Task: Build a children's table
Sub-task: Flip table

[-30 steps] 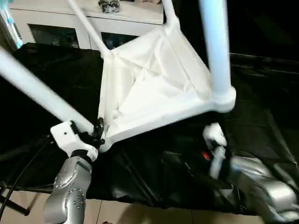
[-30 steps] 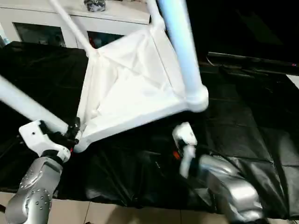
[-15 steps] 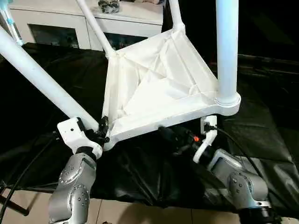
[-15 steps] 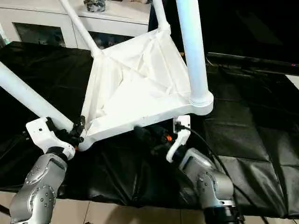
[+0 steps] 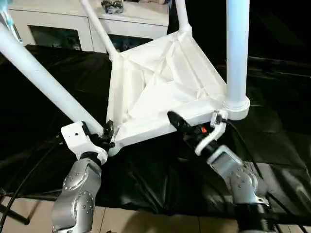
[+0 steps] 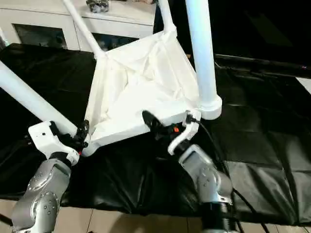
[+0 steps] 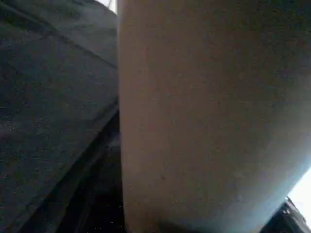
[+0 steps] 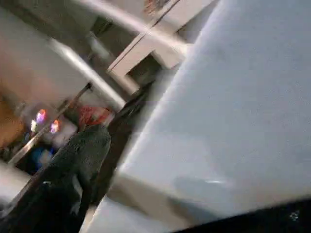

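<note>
The children's table (image 5: 160,92) lies upside down and tilted over the black-draped bench (image 5: 272,145), ribbed underside up, its legs rising from the corner sockets. The left end effector (image 5: 103,135) is part closed around the near-left leg (image 5: 43,82) at its socket. The right end effector (image 5: 187,124), fingers spread wide and empty, sits at the tabletop's near edge, just beside the near-right leg (image 5: 237,53), whose long axis stands nearly upright. That edge seems the right arm's next hold.
</note>
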Available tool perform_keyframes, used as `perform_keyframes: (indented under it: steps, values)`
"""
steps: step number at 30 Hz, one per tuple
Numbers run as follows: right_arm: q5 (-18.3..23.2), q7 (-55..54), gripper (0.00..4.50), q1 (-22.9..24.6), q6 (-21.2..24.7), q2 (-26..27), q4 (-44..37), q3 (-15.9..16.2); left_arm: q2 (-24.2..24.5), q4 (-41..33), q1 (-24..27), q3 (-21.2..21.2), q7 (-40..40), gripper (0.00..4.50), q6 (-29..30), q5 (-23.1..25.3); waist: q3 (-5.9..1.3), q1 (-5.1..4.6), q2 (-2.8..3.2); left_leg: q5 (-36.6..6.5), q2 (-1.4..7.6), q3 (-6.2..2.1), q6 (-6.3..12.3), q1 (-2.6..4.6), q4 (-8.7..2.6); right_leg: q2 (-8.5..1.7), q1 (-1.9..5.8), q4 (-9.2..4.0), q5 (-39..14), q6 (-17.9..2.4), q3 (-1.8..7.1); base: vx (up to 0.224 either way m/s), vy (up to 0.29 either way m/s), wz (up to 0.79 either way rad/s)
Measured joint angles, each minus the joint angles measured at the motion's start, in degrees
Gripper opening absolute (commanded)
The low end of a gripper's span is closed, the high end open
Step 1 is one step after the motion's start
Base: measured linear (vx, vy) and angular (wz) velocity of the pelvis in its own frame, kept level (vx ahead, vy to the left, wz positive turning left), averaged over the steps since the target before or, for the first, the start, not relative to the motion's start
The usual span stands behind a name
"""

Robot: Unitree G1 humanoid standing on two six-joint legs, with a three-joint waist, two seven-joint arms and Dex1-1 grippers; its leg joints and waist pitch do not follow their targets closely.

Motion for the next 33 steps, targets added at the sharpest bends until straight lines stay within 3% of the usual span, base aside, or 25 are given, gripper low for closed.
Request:
perform_keyframes:
  steps: [7,13,21,26,30,31,33]
  values:
    - [6.59,-4.12,4.5,-4.64,-0.57,3.18,5.41,-6.05,-0.05,-0.01,-0.29,-2.08,0.0,2.15,-0.95,1.83,0.05,-0.23,-0.12,0.03,0.02,0.02,-0.03,-0.06,-0.08,0.05,-0.11,0.01,0.0,-0.01,-0.02,0.0,0.0,0.0]
    - [9.04,-5.0,3.87,-6.43,-0.01,3.78,8.41,-9.46,-0.05,-0.01,0.03,-5.21,-0.26,2.15,-2.49,4.61,0.08,-0.03,-0.18,0.17,0.01,0.04,-0.03,-0.53,-0.08,0.04,-0.59,0.1,0.02,-0.01,0.0,0.0,0.0,0.0]
    - [9.49,-6.14,3.29,-6.53,1.09,2.89,10.27,-10.88,-0.03,-0.01,1.26,-7.74,-1.27,2.15,-5.14,7.7,0.15,0.12,-0.3,0.38,0.04,0.06,0.25,-0.81,-0.08,0.05,-0.87,0.16,0.1,-0.08,-0.05,0.0,0.0,0.0]
    - [9.35,-6.36,2.9,-7.1,1.31,2.3,11.6,-11.31,0.15,0.0,1.72,-8.86,-1.35,2.15,-7.04,9.79,0.51,0.1,-0.89,0.39,0.06,0.06,0.14,-0.81,-0.07,0.05,-0.88,0.21,0.2,-0.13,-0.05,0.0,0.0,0.0]
    - [8.66,-6.43,2.53,-7.45,1.33,1.88,12.52,-11.42,0.3,0.01,1.81,-9.34,-1.42,2.15,-8.56,10.83,0.56,0.13,-0.98,0.43,0.05,0.07,0.15,-0.82,-0.04,0.05,-0.89,0.21,0.26,-0.13,-0.04,0.0,0.0,0.0]
    - [8.43,-6.4,2.38,-7.46,1.23,1.8,12.51,-11.3,0.3,0.02,1.81,-9.29,-1.49,2.71,-8.61,10.81,0.56,0.12,-0.98,0.43,0.05,0.07,0.15,-0.81,-0.04,0.05,-0.89,0.22,0.26,-0.13,-0.04,0.0,0.0,0.0]
    - [7.75,-6.35,2.34,-7.52,0.83,1.66,12.52,-11.13,0.25,0.05,1.82,-9.08,-2.14,2.85,-8.75,10.02,0.56,0.13,-0.98,0.44,0.05,0.07,0.15,-0.81,-0.04,0.05,-0.89,0.24,0.26,-0.14,-0.04,0.0,0.0,0.0]
